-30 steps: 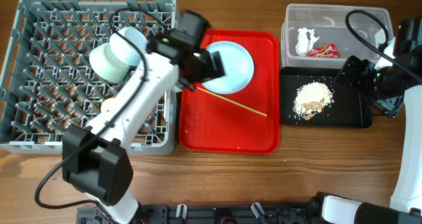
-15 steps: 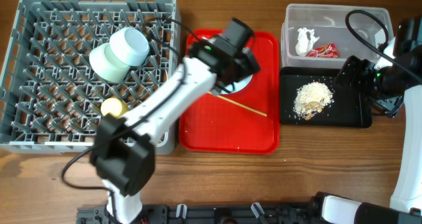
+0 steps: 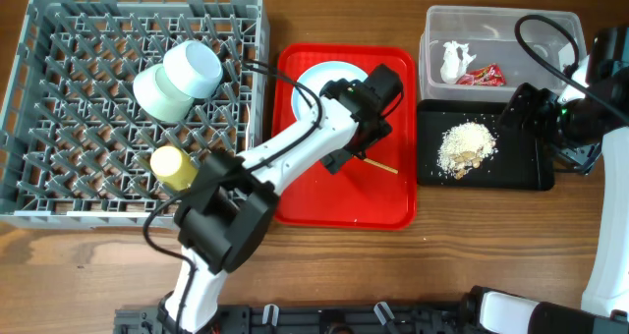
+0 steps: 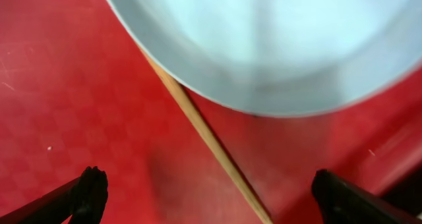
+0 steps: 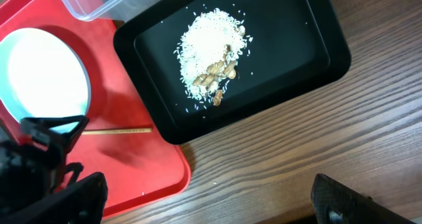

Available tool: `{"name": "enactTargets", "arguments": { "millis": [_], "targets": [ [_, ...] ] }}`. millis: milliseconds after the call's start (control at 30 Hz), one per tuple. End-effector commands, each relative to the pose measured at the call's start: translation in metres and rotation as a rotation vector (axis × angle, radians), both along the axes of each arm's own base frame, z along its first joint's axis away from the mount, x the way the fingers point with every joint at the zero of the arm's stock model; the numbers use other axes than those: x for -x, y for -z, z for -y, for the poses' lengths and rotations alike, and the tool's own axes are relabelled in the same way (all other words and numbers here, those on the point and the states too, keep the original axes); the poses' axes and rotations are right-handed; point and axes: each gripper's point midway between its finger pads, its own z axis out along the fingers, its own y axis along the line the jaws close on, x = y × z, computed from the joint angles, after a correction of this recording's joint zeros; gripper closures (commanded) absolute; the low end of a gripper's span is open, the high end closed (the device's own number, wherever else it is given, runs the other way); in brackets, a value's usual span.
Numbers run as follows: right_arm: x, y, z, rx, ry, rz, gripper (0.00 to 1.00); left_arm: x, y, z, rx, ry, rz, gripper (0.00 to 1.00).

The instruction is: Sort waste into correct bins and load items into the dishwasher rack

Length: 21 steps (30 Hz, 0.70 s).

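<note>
1. Hovering low over the large red serving tray [image 3: 334, 201], the left fingers [image 4: 89, 191] are spread wide and empty. One tip sits on each side of the thin wooden chopstick [image 4: 198, 125], so a closing pinch would catch it across its width.
2. That chopstick lies flat on the tray, slanting just beside the pale round plate [image 4: 277, 39]; whether it touches the rim I cannot tell.
3. The light green bowl [image 3: 157, 93], pale blue bowl [image 3: 192, 69] and small yellow cup [image 3: 169, 164] sit in the grey lattice dishwasher rack [image 3: 20, 108], so chopstick and plate seem the last items to load.
4. The crumpled white tissue [image 3: 454, 61] and red snack wrapper [image 3: 482, 76] lie in the clear plastic tub [image 3: 491, 25], and the beige crumbs [image 3: 465, 145] are heaped in the shallow black tray [image 3: 526, 172], so the waste looks sorted.
5. The right fingers [image 5: 72, 194] gape wide, holding nothing, above the black tray, probably to keep clear of the left arm.
</note>
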Motion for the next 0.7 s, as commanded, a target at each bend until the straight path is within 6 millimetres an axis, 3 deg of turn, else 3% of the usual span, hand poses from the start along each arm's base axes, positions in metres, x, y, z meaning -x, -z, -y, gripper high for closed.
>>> {"name": "enactTargets", "arguments": {
  "millis": [0,233,300,367,667],
  "targets": [
    [0.001,-0.005,-0.003,-0.010,-0.023,0.019,0.00,-0.005,0.021,-0.007,-0.053,-0.079,-0.006,0.00],
    [0.001,-0.005,-0.003,-0.010,-0.024,0.018,0.00,-0.003,0.039,-0.009,-0.079,-0.079,-0.032,0.00],
    [0.001,-0.005,-0.003,-0.010,-0.024,0.018,0.00,-0.003,0.039,-0.008,-0.074,-0.078,-0.034,0.11],
    [0.001,-0.005,-0.003,-0.010,-0.023,0.019,0.00,-0.001,0.039,-0.009,-0.081,-0.078,-0.039,0.14],
    [0.001,-0.005,-0.003,-0.010,-0.023,0.019,0.00,0.013,0.052,-0.020,-0.113,-0.077,-0.087,0.15]
  ]
}}
